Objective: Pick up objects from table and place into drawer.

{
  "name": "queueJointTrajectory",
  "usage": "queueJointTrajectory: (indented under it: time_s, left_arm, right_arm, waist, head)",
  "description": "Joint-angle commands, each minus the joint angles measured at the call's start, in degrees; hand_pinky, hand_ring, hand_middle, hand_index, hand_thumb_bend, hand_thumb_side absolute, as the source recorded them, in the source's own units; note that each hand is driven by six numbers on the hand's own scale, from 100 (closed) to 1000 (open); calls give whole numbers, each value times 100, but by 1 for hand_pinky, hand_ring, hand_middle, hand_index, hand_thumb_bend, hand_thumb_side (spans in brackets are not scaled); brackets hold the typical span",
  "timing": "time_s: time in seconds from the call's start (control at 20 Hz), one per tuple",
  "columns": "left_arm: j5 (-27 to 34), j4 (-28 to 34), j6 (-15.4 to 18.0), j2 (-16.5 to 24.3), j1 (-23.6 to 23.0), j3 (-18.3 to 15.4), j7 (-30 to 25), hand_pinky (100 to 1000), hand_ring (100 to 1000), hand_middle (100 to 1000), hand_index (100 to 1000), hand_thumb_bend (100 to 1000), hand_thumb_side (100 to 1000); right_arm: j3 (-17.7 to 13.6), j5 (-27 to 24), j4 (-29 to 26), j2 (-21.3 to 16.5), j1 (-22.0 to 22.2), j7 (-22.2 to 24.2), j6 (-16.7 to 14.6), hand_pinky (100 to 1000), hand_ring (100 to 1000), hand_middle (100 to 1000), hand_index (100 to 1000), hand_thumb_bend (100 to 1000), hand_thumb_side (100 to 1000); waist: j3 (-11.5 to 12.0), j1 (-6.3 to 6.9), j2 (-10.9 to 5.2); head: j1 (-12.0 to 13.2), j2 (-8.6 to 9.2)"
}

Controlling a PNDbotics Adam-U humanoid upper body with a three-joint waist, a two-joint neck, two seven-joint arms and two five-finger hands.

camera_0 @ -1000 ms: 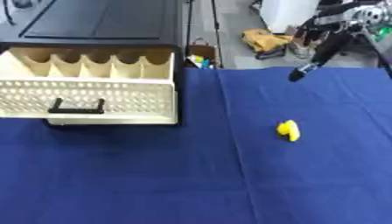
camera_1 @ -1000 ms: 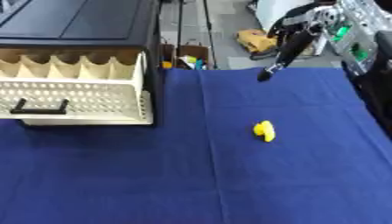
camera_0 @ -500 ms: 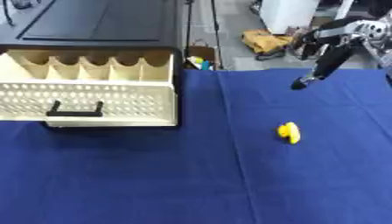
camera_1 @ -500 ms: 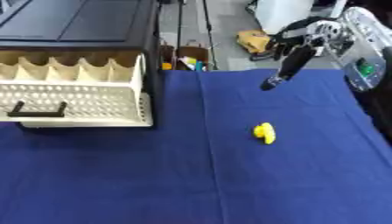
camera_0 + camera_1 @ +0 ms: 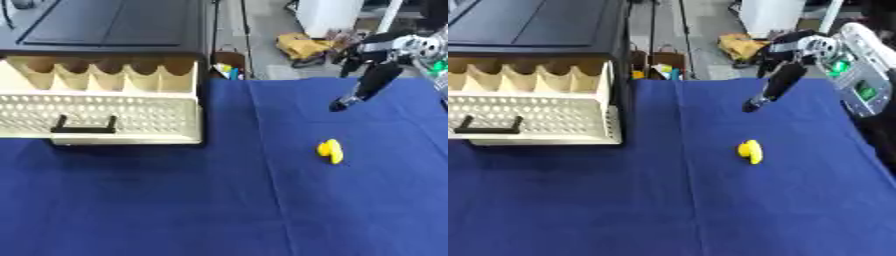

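My right hand (image 5: 374, 80) hangs empty, fingers straight and slanting diagonally down, with the small yellow object (image 5: 330, 151) just below and slightly left on the table (image 5: 219, 210); looks light, rigid, maybe slippery, so pinch across its middle.

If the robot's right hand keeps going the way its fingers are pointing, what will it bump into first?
Probably the blue cloth. The right hand points down and toward the robot's left, so it would likely land on bare cloth just beyond the yellow object, though depth is hard to judge.
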State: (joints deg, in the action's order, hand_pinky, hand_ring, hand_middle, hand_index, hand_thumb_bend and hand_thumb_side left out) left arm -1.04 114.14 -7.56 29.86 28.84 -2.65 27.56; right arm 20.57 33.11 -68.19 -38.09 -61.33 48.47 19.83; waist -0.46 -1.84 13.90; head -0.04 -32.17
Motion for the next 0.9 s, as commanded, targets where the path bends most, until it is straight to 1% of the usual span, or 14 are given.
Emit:
queueJointTrajectory:
  time_s: [0.05,0.15,0.2,0.45,0.5,0.65,0.9]
  left_arm:
    - [18,45,-21,61,62,-26,8,526,731,673,873,237,1000]
    - [20,45,-30,45,61,-23,9,525,730,672,873,233,1000]
    - [21,45,-38,40,59,-23,10,523,729,671,872,225,1000]
    - [25,45,-52,31,60,-22,18,523,729,671,872,225,1000]
    - [25,45,-53,29,57,-21,19,519,726,670,871,228,1000]
    - [31,45,-55,10,39,-12,25,517,724,669,870,225,1000]
    - [34,45,-70,-20,35,5,17,512,721,668,868,222,1000]
  right_arm:
    - [-17,-192,-112,-218,-19,102,208,872,939,783,978,693,299]
    - [-11,-305,-108,-235,47,124,287,873,940,783,977,698,303]
    - [-12,-353,-112,-243,76,122,327,875,941,784,974,715,311]
    - [2,-483,-178,-272,145,72,459,875,942,784,972,717,312]
    - [8,-496,-178,-272,155,72,474,875,940,780,958,726,296]
    - [4,-677,-172,-292,334,142,561,875,939,773,949,725,294]
    - [29,-911,-277,-314,501,114,723,873,936,762,937,722,292]
  waist:
    - [-7,7,-78]
    - [-8,3,-67]
    - [-9,0,-64]
    - [-9,-6,-58]
    - [-12,-6,-52]
    - [-19,-10,-27]
    - [-21,-15,8]
  head:
    - [-18,34]
    - [-24,37]
    - [-25,35]
    - [-27,33]
    - [-25,37]
    - [-29,51]
    - [-46,61]
